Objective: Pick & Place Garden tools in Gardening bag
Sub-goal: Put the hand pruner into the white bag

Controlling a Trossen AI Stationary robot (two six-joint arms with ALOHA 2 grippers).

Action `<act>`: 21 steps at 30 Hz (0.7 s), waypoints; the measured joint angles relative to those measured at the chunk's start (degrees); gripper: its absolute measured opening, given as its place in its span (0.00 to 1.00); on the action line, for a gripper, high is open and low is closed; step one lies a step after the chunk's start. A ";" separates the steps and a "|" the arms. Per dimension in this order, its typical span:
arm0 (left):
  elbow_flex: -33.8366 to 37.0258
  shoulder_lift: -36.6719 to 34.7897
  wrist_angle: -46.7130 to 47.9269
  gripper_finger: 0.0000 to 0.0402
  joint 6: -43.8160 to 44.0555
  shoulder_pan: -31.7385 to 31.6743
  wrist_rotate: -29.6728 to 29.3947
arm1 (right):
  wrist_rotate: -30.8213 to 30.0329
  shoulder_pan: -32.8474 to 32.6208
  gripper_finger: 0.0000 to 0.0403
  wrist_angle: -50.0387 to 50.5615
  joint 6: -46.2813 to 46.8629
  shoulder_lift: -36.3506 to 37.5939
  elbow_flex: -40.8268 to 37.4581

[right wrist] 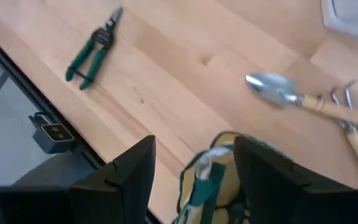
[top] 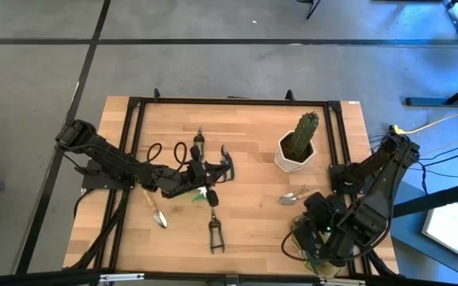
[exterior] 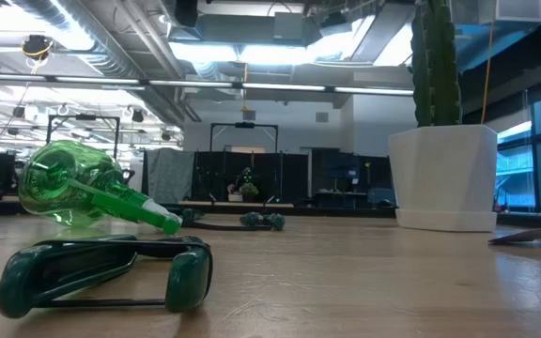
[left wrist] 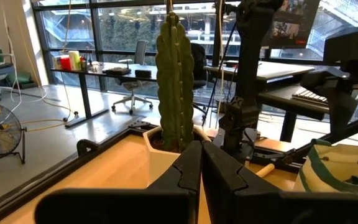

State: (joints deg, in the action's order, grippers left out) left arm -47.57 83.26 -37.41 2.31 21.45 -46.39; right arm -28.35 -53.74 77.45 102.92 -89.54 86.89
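Low view, near to far: pruning shears with green grips, lower left foreground. Behind them the green spray bottle lies on its side at left. Cactus pot at right, farther back.

High view: right gripper, lower right, fingers apart above the gardening bag. Left gripper, centre, shut and empty. Trowel lower left of centre; second trowel right of centre.

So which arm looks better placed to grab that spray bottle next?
Probably the left. Its shut gripper hangs right beside the green spray bottle mid-table, while the right gripper sits at the gardening bag near the table's corner.
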 joint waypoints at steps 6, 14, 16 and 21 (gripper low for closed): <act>-0.02 0.00 -0.01 0.01 0.00 0.00 0.01 | -7.65 0.00 0.55 -0.55 -3.82 0.00 0.00; 0.00 0.00 -0.02 0.01 0.00 0.00 0.02 | -20.20 0.00 0.55 -2.07 -11.98 0.00 0.94; -0.02 0.00 -0.02 0.00 -0.02 0.00 0.02 | -23.24 0.07 0.55 -2.81 -14.50 0.07 1.93; 0.00 0.00 -0.04 0.02 -0.01 0.00 0.02 | -29.77 0.07 0.54 -4.52 -22.15 0.09 4.91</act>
State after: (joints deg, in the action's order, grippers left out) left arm -47.58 83.26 -37.45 2.30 21.45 -46.37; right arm -58.12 -53.67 72.93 80.77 -89.45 91.81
